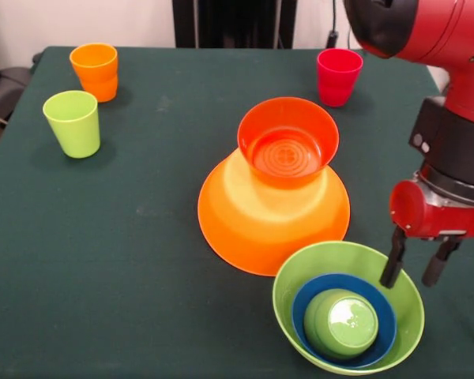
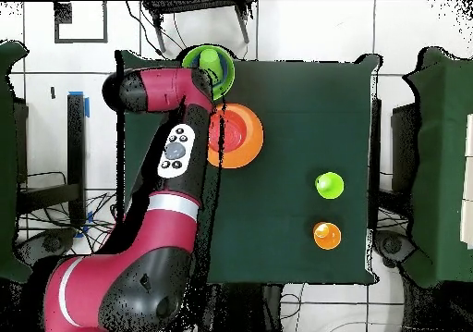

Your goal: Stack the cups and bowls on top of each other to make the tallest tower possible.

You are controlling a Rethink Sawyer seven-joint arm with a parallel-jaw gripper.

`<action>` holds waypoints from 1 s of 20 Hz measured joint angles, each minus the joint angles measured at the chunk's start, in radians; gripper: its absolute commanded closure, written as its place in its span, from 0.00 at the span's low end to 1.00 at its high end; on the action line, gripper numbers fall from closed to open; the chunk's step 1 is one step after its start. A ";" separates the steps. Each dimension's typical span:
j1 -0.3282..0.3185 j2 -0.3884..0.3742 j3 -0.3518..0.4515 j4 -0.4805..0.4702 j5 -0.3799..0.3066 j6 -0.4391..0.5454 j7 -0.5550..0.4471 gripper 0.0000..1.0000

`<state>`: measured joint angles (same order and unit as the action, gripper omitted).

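The tower is a very large orange bowl (image 1: 257,225) lying upside down mid-table, with a small red-orange bowl (image 1: 288,142) upright on it; it also shows in the overhead view (image 2: 245,136). At the front right, a light green bowl (image 1: 292,292) holds a small blue bowl (image 1: 379,308), which holds an upside-down green cup (image 1: 341,322). My gripper (image 1: 411,280) is open, its fingers on either side of the green bowl's far right rim. Orange (image 1: 95,71), lime green (image 1: 73,122) and red-pink (image 1: 338,76) cups stand apart. The purple bowl and pale yellow cup are out of view.
The table (image 1: 126,260) has a dark green cloth. In the overhead view my arm (image 2: 180,153) covers the gripper and the red-pink cup. The green bowl (image 2: 224,72) sits at the table's far corner there, with the lime green cup (image 2: 329,185) and orange cup (image 2: 327,235) at the right.
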<state>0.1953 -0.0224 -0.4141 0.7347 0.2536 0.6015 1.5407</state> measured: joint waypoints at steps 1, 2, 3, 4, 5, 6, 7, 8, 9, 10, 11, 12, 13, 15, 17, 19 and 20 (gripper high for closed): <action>0.000 0.000 0.003 0.010 -0.012 -0.008 0.000 0.00; 0.000 0.000 0.005 0.015 -0.017 -0.009 0.000 0.00; 0.000 0.000 0.007 0.020 -0.021 -0.009 0.000 0.00; 0.000 0.000 0.010 0.024 -0.026 -0.009 0.000 0.00; 0.000 0.000 0.014 0.030 -0.028 -0.009 0.000 0.00; 0.000 0.000 0.018 0.034 -0.028 -0.009 0.000 0.00; 0.000 0.000 0.023 0.037 -0.029 -0.009 0.000 0.00; 0.000 0.000 0.028 0.040 -0.029 -0.009 0.000 0.00; 0.000 0.000 0.037 0.047 -0.029 -0.009 0.000 0.00; 0.000 -0.001 0.043 0.052 -0.029 -0.009 0.000 0.00; 0.000 -0.001 0.048 0.056 -0.029 -0.009 0.000 0.00; 0.000 -0.002 0.061 0.070 -0.029 -0.009 0.000 0.00; 0.001 -0.003 0.065 0.076 -0.029 -0.010 0.000 0.00; 0.001 -0.005 0.068 0.086 -0.030 -0.010 0.000 0.00; 0.001 -0.008 0.072 0.099 -0.030 -0.010 0.000 0.00; 0.001 -0.009 0.074 0.104 -0.030 -0.010 0.000 0.00; 0.001 -0.009 0.075 0.107 -0.031 -0.010 0.000 1.00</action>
<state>0.1958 -0.0317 -0.3394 0.8417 0.2230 0.5919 1.5407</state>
